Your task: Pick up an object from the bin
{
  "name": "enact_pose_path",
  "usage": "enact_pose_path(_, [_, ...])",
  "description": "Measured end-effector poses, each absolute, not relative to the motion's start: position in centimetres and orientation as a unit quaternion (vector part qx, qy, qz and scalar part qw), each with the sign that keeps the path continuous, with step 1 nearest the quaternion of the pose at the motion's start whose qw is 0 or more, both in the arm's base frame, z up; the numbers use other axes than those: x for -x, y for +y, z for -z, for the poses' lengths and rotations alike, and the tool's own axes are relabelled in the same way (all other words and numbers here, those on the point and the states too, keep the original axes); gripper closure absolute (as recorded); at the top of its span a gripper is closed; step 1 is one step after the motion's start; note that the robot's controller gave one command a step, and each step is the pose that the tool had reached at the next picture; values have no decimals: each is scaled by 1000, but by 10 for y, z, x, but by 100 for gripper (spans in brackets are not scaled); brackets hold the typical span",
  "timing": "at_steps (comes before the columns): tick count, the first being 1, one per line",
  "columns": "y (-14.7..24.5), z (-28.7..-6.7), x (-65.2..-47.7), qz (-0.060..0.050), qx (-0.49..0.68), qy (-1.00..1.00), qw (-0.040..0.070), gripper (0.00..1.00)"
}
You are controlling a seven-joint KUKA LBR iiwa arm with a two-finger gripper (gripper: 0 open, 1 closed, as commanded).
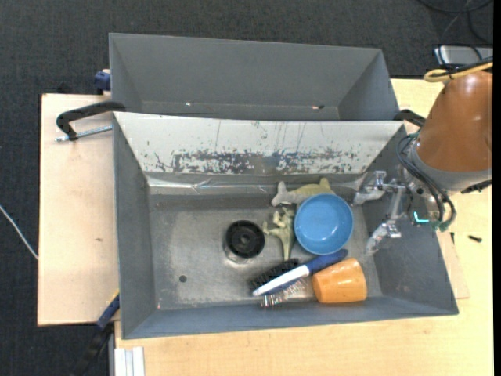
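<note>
Camera view from above: we'd say this one is barely started. The hand (377, 210) sits at the right end of the bin (196, 288), over the sloping right wall, and as far as we can tell its two fingers (376, 185) are spread apart with nothing between them. So no grab yet.

The nearest candidate is the blue bowl (323, 224), sitting upright just to the left of the hand, close but not touching as far as we can make out. In front of the bowl an orange cup (340, 281) lies on its side, and a brush (293, 276) with a blue handle lies right next to the cup. A pale toy figure (301, 194) is tucked behind the bowl, partly hidden by it. A black round thing (244, 239) sits on its own further left, well apart from the hand.

What's left is pretty much everything: settle over one of these, come down, close on it and lift it clear. We can't say which one it's going for. Our guess is the bowl or the cup, simply because they're closest.
</note>
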State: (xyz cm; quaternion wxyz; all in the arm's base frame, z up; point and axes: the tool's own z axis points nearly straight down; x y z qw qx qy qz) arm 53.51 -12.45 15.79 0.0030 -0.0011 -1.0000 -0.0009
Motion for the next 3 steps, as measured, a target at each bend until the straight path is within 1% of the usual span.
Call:
enact_pose_path(1, [-92,-84,-513,1,-149,-989,1,0])
enact_pose_path(2, [-92,-86,-514,0,-150,-989,-1,100])
enact_pose_path(3, [-75,-252,-508,-2,-194,-981,-6,100])
